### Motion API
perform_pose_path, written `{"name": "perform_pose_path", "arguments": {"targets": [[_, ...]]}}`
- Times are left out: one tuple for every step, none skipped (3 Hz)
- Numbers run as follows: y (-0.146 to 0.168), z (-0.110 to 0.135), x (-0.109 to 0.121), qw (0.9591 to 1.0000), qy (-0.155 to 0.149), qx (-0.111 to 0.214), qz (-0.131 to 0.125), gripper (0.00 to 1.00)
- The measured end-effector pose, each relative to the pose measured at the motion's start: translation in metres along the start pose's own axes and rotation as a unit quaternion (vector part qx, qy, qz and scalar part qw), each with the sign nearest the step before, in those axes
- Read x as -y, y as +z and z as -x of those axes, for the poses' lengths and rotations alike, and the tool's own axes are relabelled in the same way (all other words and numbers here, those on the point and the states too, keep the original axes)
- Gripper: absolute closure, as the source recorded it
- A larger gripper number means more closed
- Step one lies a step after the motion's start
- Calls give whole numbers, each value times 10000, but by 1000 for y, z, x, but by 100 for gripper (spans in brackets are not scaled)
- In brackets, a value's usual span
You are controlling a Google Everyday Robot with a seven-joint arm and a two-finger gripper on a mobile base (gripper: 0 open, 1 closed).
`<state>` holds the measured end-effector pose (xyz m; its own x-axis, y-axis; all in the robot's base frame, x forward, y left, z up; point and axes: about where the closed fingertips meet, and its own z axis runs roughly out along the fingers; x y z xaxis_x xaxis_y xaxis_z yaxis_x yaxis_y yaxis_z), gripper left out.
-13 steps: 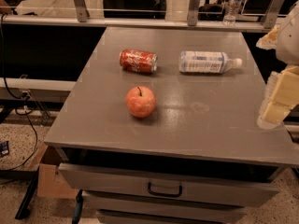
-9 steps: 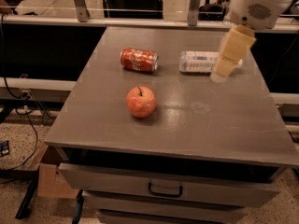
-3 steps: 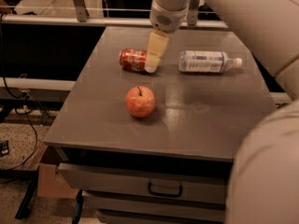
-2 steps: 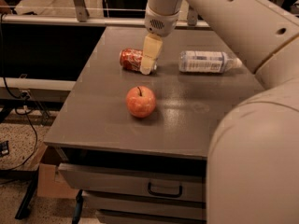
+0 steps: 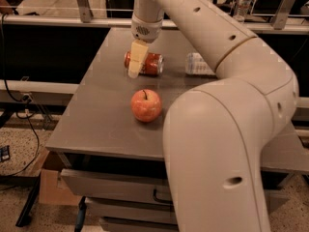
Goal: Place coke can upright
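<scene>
The red coke can (image 5: 149, 64) lies on its side on the grey table (image 5: 96, 115), toward the far left. My gripper (image 5: 136, 62) hangs over the can's left end, its cream fingers (image 5: 137, 57) pointing down in front of the can and hiding part of it. I cannot tell whether it touches the can. My arm reaches in from the right and fills much of the view.
A red-orange apple (image 5: 146, 105) sits nearer the front, just below the can. A clear plastic water bottle (image 5: 199, 65) lies on its side right of the can, partly hidden by my arm. Drawers (image 5: 116, 190) are under the table.
My gripper has swung from the table's right side across the bottle to the can's left end. The can, apple and bottle have not moved.
</scene>
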<state>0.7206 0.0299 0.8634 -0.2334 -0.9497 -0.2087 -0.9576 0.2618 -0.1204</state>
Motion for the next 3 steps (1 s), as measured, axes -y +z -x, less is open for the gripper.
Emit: {"name": "perform_pose_path", "arguments": {"targets": [[25,8,12,9998,26,-32,186,26],[33,8,20,9997,104,-126,192,49],[31,6,24,9997,146,-122,170,73]]}}
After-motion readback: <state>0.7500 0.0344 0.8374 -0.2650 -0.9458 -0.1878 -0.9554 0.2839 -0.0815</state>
